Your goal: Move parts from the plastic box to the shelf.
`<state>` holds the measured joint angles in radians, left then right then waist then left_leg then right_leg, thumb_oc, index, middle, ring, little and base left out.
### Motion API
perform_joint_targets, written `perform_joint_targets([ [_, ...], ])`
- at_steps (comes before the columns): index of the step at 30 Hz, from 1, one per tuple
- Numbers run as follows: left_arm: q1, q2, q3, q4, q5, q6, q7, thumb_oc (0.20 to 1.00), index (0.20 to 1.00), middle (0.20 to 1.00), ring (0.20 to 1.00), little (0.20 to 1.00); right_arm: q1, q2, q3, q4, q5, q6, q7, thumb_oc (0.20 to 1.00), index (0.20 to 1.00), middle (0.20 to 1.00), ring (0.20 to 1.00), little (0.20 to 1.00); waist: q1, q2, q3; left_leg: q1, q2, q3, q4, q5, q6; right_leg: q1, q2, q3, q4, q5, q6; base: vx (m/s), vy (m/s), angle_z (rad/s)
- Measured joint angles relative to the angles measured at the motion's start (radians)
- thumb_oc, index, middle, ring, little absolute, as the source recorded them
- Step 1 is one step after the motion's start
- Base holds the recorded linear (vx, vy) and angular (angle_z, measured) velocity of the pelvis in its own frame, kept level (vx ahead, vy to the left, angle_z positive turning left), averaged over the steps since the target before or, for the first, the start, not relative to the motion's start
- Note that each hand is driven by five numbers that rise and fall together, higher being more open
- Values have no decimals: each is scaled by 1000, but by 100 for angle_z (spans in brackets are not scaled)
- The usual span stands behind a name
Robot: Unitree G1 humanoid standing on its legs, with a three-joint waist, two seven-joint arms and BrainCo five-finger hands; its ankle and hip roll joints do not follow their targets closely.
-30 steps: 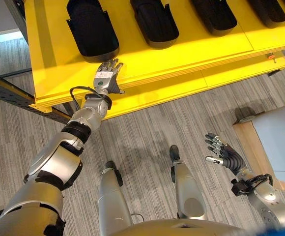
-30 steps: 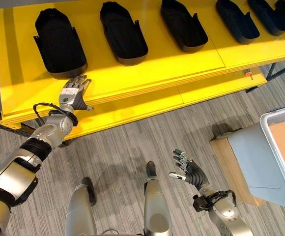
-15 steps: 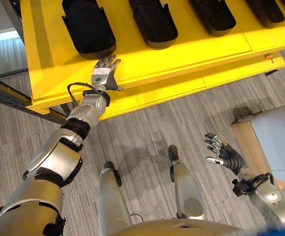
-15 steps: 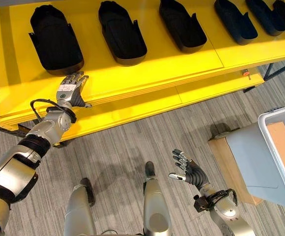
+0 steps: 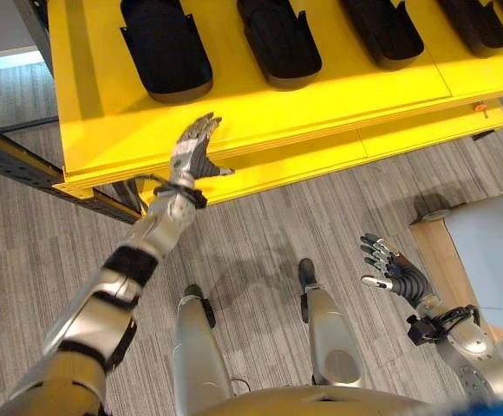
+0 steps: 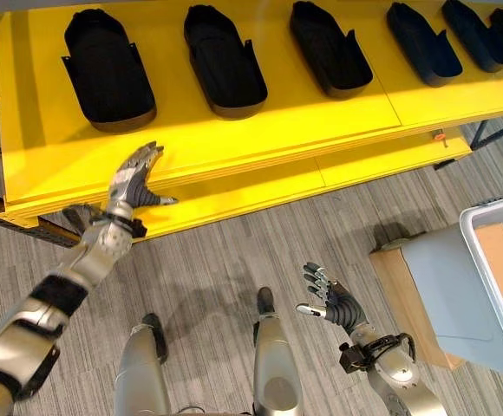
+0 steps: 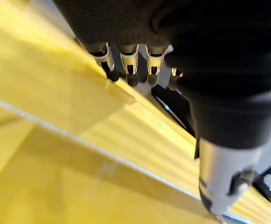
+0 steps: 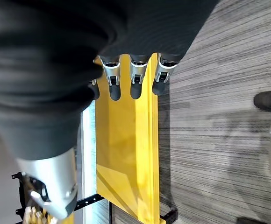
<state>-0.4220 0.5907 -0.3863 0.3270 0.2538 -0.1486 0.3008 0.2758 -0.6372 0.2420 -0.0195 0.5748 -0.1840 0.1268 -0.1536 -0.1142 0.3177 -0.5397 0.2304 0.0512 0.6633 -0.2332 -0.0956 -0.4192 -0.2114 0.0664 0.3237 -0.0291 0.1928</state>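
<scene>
In the left eye view, the left hand point(image 5: 194, 147) hangs just off the front edge of the yellow shelf point(image 5: 260, 108), near its left corner, fingers straight and released, holding nothing; the right hand point(image 5: 387, 268) is low over the grey floor point(image 5: 260, 225), fingers spread and relaxed, also holding nothing. In the right eye view, black moulded parts point(image 6: 108, 74) lie in a row along the shelf's back, the leftmost close to the left hand's fingertips, and the plastic box point(image 6: 499, 277) sits on a wooden stand point(image 6: 399, 290) at the right; what it holds cannot be told. In the left wrist view, the dark-tipped fingers point(image 7: 128, 65) point straight over yellow board. In the right wrist view, straight fingers point(image 8: 134, 77) point towards the shelf across the floor
</scene>
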Motion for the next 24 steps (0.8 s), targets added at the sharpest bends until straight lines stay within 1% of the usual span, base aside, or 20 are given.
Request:
perform_joint_targets([
  [1, 39, -2, -12, -2, -29, -22, -25, 1000, 1000, 1000, 1000, 1000, -1, -2, -4, 1, 0, 1, -3, 1000, 1000, 1000, 1000, 1000, 11, 10, -4, 1, -1, -9, 0, -6, 1, 9, -1, -9, 0, -9, -1, 113, -100, 11],
  [2, 162, 4, 48, -105, -194, -48, -98, 1000, 1000, 1000, 1000, 1000, -14, 5, -6, -6, -4, 2, -3, 1000, 1000, 1000, 1000, 1000, 16, 14, -4, 10, 0, -6, -15, 0, 5, 18, -3, -13, -11, -4, -2, 105, -83, 12],
  [3, 246, 9, 53, -113, -290, -52, -143, 1000, 1000, 1000, 1000, 1000, -6, 6, -7, -2, -9, 3, -3, 1000, 1000, 1000, 1000, 1000, 16, 14, -4, 42, -5, -4, -36, 6, 1, 49, -6, -15, -29, -3, -3, 94, -79, 4],
  [4, 287, 8, 52, -114, -369, -51, -174, 1000, 1000, 1000, 1000, 1000, -6, 7, -5, -1, -10, 4, -4, 1000, 1000, 1000, 1000, 1000, 17, 15, -4, 64, -5, -4, -49, 7, 0, 71, -6, -20, -40, -3, -3, 86, -64, 9],
  [5, 381, 1, 37, -110, -503, -46, -225, 1000, 1000, 1000, 1000, 1000, 7, 10, -6, -3, -10, 2, -6, 1000, 1000, 1000, 1000, 1000, 16, 16, -5, 106, -4, -6, -71, 11, -7, 112, -4, -27, -60, -2, -4, 49, -45, 10],
  [7, 466, 2, 19, -117, -652, -29, -297, 1000, 1000, 1000, 1000, 1000, 7, 11, -7, 3, -10, 3, -12, 1000, 1000, 1000, 1000, 1000, 35, 25, -11, 118, -2, -17, -98, 23, -14, 131, -2, -48, -73, -3, -7, 79, -68, 18],
  [8, 491, 2, 19, -122, -709, -27, -313, 1000, 1000, 1000, 1000, 1000, -11, 12, -5, 3, -11, 5, -14, 1000, 1000, 1000, 1000, 1000, 48, 29, -12, 122, -4, -24, -115, 34, -15, 140, -3, -60, -81, 0, -9, 94, -90, 25],
  [9, 531, 5, 23, -150, -776, -12, -332, 1000, 1000, 1000, 1000, 1000, -16, 22, -3, 3, -11, 6, -16, 1000, 1000, 1000, 1000, 1000, 54, 28, -13, 153, -7, -30, -151, 56, -27, 174, -2, -71, -104, 15, -8, 56, -59, 25],
  [11, 586, 10, 25, -195, -874, -9, -363, 1000, 1000, 1000, 1000, 1000, -30, 42, 5, 4, -11, 4, -22, 1000, 1000, 1000, 1000, 1000, 71, 31, -22, 221, -9, -37, -205, 74, -35, 242, -1, -92, -143, 22, -6, 51, -49, 23],
  [12, 600, 8, 29, -214, -910, -8, -370, 1000, 1000, 1000, 1000, 1000, -35, 47, 7, 4, -11, 3, -24, 1000, 1000, 1000, 1000, 1000, 75, 35, -28, 247, -9, -42, -228, 79, -34, 267, -1, -105, -158, 22, -11, 62, -49, 30],
  [13, 617, 6, 34, -236, -946, -10, -382, 1000, 1000, 1000, 1000, 1000, -43, 48, 8, 5, -12, 2, -26, 1000, 1000, 1000, 1000, 1000, 89, 48, -59, 252, -10, -56, -256, 92, -39, 287, 1, -124, -174, 15, -23, 61, -39, 31],
  [14, 623, 5, 39, -240, -966, -9, -389, 1000, 1000, 1000, 1000, 1000, -43, 49, 10, 5, -12, 4, -28, 1000, 1000, 1000, 1000, 1000, 91, 51, -66, 267, -12, -61, -279, 104, -41, 307, 1, -134, -191, 23, -22, 77, -32, 31],
  [16, 642, 4, 57, -251, -1020, -7, -403, 1000, 1000, 1000, 1000, 1000, -39, 54, 12, 8, -12, 4, -29, 1000, 1000, 1000, 1000, 1000, 92, 50, -110, 322, -14, -62, -357, 141, -51, 351, 4, -152, -232, 40, -23, 61, -32, 17],
  [17, 645, 5, 57, -252, -1022, -7, -405, 1000, 1000, 1000, 1000, 1000, -38, 54, 12, 8, -12, 4, -29, 1000, 1000, 1000, 1000, 1000, 92, 51, -114, 325, -13, -62, -362, 142, -51, 353, 4, -153, -234, 41, -23, 55, -20, 13],
  [18, 665, 6, 60, -254, -1029, -6, -415, 1000, 1000, 1000, 1000, 1000, -35, 58, 13, 10, -12, 4, -28, 1000, 1000, 1000, 1000, 1000, 93, 51, -155, 353, -13, -63, -408, 161, -56, 380, 6, -167, -264, 45, -26, 51, -9, 13],
  [20, 687, 2, 64, -255, -1029, -5, -426, 1000, 1000, 1000, 1000, 1000, -20, 74, 16, 18, -11, 8, -27, 1000, 1000, 1000, 1000, 1000, 93, 52, -201, 391, -11, -62, -473, 191, -63, 409, 11, -174, -297, 52, -32, 45, -9, 12],
  [21, 701, -1, 70, -254, -1029, 4, -427, 1000, 1000, 1000, 1000, 1000, -9, 77, 28, 20, -11, 18, -26, 1000, 1000, 1000, 1000, 1000, 94, 51, -230, 429, -10, -61, -529, 218, -67, 438, 14, -183, -332, 68, -33, 33, -2, 5],
  [23, 724, -20, 84, -253, -1029, 9, -427, 1000, 1000, 1000, 1000, 1000, 2, 85, 41, 23, -10, 24, -23, 1000, 1000, 1000, 1000, 1000, 92, 52, -267, 487, -8, -52, -610, 252, -76, 467, 18, -186, -368, 77, -36, 19, 7, 0],
  [24, 732, -38, 84, -248, -1029, 10, -427, 1000, 1000, 1000, 1000, 1000, 4, 89, 45, 36, -10, 25, -23, 1000, 1000, 1000, 1000, 1000, 92, 55, -295, 510, -5, -37, -656, 273, -78, 472, 21, -188, -382, 79, -37, 13, 16, -4],
])
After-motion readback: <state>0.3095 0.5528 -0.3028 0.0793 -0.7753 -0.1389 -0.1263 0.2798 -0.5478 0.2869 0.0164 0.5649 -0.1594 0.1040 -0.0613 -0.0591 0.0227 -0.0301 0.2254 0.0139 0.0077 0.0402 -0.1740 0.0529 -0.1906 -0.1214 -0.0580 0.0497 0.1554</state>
